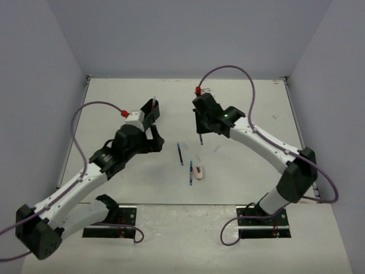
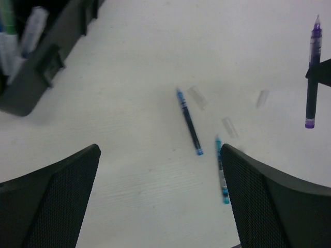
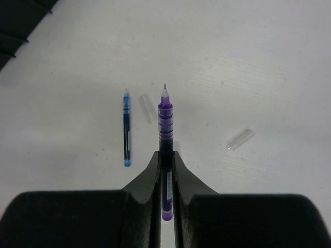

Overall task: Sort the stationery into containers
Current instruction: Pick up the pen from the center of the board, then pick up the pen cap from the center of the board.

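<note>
My right gripper [image 3: 165, 155] [image 1: 201, 131] is shut on a purple pen [image 3: 165, 121] [image 2: 312, 72], which points tip-first away from the fingers and hangs above the table. Below it a blue pen [image 3: 126, 127] [image 2: 189, 122] [image 1: 180, 154] lies on the table. A teal pen [image 2: 222, 170] [image 1: 190, 173] lies beside it. A pinkish-white stapler [image 1: 198, 170] rests next to the teal pen. My left gripper [image 2: 160, 181] [image 1: 154, 128] is open and raised over the table with nothing between its fingers. The black organiser tray [image 2: 36, 72] sits at the upper left of the left wrist view, holding pale pens [image 2: 32, 26].
Clear pen caps lie loose on the table: one [image 3: 240, 139] right of the purple pen and others [image 2: 197, 96] [image 2: 262, 98] [image 2: 229, 126] around the blue pen. Grey walls close the table at the back and on both sides.
</note>
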Controlling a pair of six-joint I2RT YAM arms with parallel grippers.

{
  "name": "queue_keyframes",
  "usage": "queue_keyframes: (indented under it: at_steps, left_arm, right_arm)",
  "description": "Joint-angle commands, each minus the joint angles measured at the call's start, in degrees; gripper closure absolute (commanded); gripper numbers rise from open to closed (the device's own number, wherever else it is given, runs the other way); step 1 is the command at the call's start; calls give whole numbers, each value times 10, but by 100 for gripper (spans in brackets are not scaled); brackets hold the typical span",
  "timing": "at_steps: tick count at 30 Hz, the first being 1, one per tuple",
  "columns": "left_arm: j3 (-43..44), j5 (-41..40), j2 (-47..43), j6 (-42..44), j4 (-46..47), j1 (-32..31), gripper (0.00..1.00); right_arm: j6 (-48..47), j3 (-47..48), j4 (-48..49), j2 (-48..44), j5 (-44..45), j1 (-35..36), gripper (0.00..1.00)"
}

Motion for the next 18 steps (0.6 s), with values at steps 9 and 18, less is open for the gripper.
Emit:
queue_keyframes:
  at_steps: [9,18]
  left_arm:
    - [325,-275,426,-208,-79,-172,0]
    - [629,-261,707,-384,-363,-185,25]
  right_arm:
    - [11,-206,175,-196,80,-104,100]
    - [10,-256,198,-249,71,-125,100]
